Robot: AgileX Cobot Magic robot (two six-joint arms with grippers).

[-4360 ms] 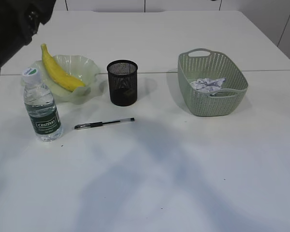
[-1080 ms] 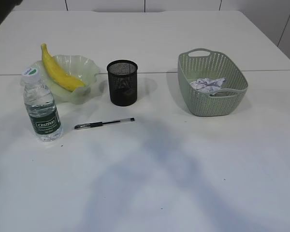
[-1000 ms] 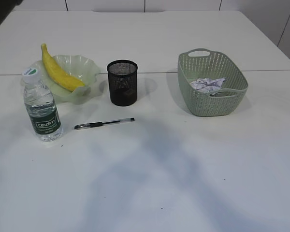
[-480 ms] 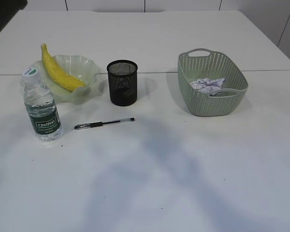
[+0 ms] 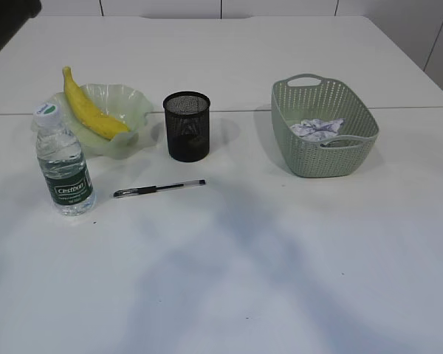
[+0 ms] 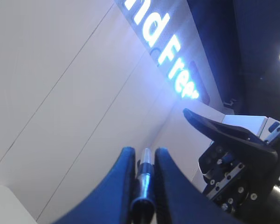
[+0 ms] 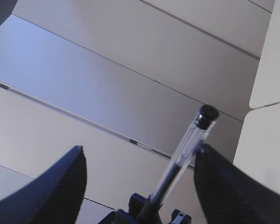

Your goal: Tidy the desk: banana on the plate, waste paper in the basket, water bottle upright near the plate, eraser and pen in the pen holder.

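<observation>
In the left wrist view my left gripper (image 6: 144, 150) is shut on a dark pen (image 6: 144, 172), raised and facing a wall. My right gripper (image 7: 140, 148) is wide open; a clear pen (image 7: 182, 154) stands between its fingers, leaning toward the right one. Neither gripper shows in the exterior view. There, a pen (image 5: 159, 188) lies on the table in front of the black mesh pen holder (image 5: 187, 125). The banana (image 5: 88, 107) rests on the green plate (image 5: 136, 99). The water bottle (image 5: 63, 166) stands upright beside the plate. Waste paper (image 5: 317, 129) lies in the basket (image 5: 280, 110). The eraser is not clearly visible.
The white table has a seam (image 5: 244, 110) running across behind the pen holder. A dark piece of arm (image 5: 7, 18) fills the top left corner. Wide bare tabletop lies in front of the pen.
The dark arm at the upper left has drawn back almost out of the exterior view. The things on the table have not moved.
</observation>
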